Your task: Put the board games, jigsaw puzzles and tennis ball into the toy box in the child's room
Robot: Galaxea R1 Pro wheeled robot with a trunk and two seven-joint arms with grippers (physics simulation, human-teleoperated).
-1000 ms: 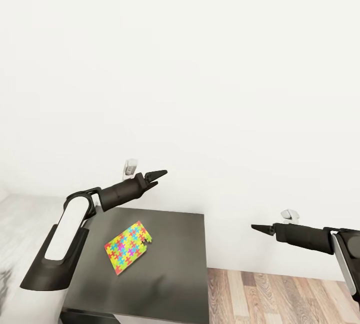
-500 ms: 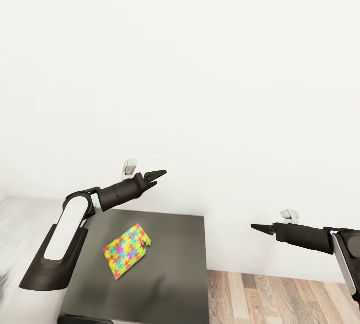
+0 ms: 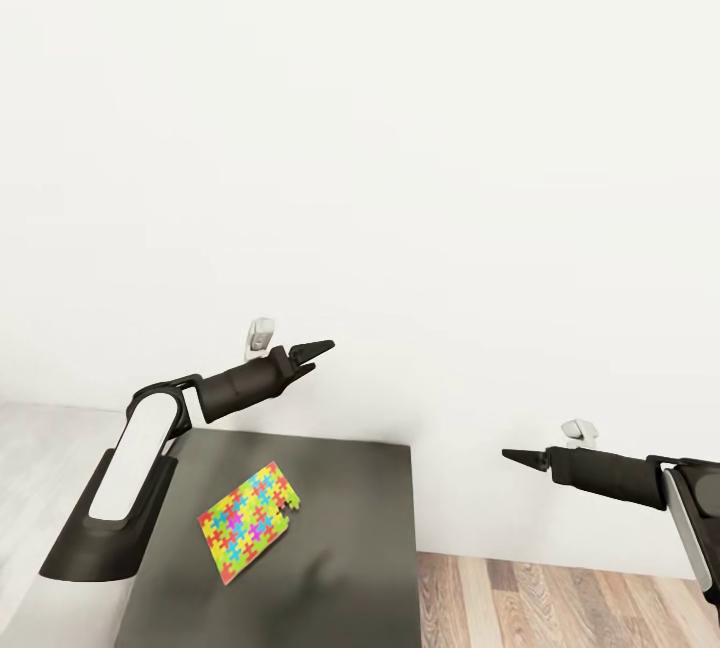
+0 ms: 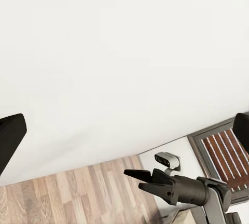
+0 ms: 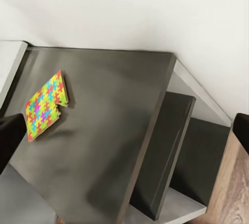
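Observation:
One jigsaw puzzle (image 3: 250,520), a flat box in a bright puzzle-piece pattern, lies on the dark grey cabinet section of the table (image 3: 350,548). In the right wrist view the same jigsaw puzzle (image 5: 45,105) rests near the cabinet top's (image 5: 114,130) left edge. My left gripper (image 3: 322,353) hovers open above the cabinet's back edge, empty. Off the cabinet's right side, over the floor, my right gripper (image 3: 505,454) is open and empty; the left wrist view catches that right gripper (image 4: 133,179) with jaws slightly apart. The toy box, board games and tennis ball are out of view.
A plain white wall (image 3: 400,128) stands close behind the cabinet. The pale desk top (image 3: 40,458) joins the cabinet on the left. Wood-plank floor (image 3: 560,608) lies to the right. Open shelves (image 5: 176,172) sit under the cabinet top.
The whole view has shifted, so the cabinet and puzzle sit a little lower and further left in the picture. Both arms keep the same pose.

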